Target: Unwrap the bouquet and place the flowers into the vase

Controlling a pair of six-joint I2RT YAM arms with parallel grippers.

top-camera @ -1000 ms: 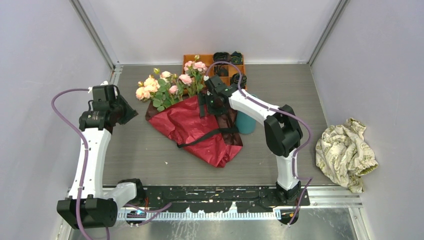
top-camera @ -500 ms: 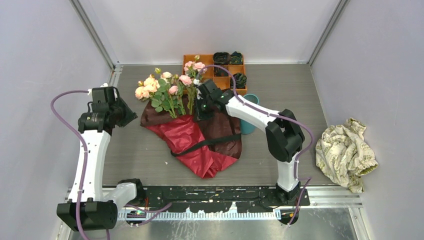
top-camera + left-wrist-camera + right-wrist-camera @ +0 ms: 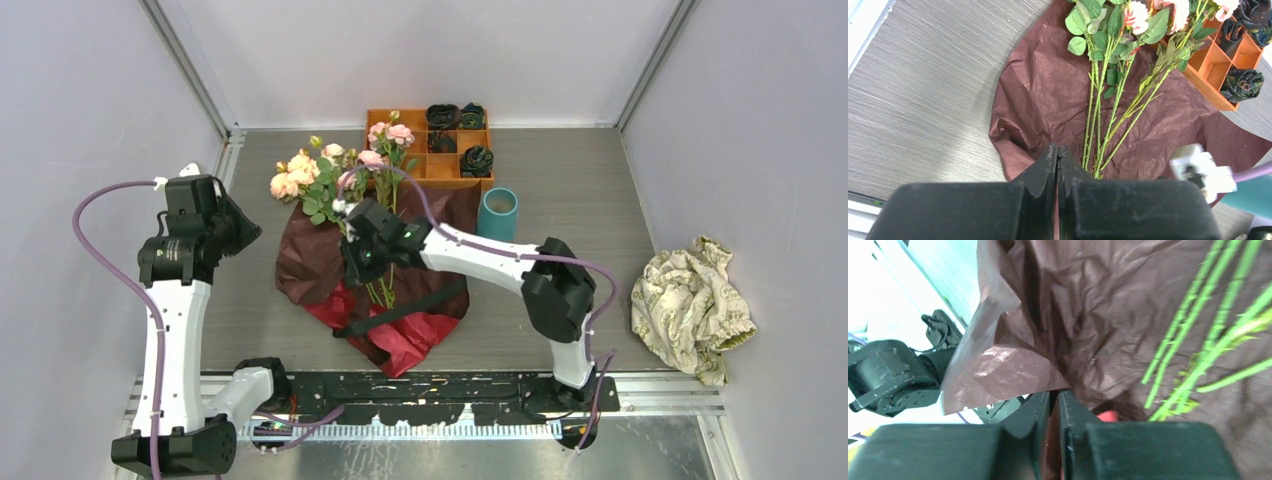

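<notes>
The bouquet lies open in mid-table. Its pink and peach flowers (image 3: pixel 320 175) rest with bare green stems (image 3: pixel 1108 115) on the spread maroon wrapping paper (image 3: pixel 310 250), and the black ribbon (image 3: pixel 400 310) is still across the lower part. My right gripper (image 3: pixel 352 265) is over the stems. In its wrist view the right gripper (image 3: pixel 1054 394) is shut on a fold of the paper (image 3: pixel 1013 372), lifted off the table. My left gripper (image 3: pixel 243 228) hovers left of the paper; the wrist view shows the left gripper (image 3: pixel 1057 148) shut on nothing. The teal vase (image 3: pixel 497 213) stands upright, right of the paper.
An orange compartment tray (image 3: pixel 415 120) with dark rosettes sits at the back, just behind the blooms. A crumpled beige patterned cloth (image 3: pixel 693 305) lies at the right wall. The right arm stretches across the paper between the vase and the stems.
The right gripper shut on the paper's edge and dragged it left and toward the near edge, laying the wrap open and baring the stems. The left arm shifted slightly nearer.
</notes>
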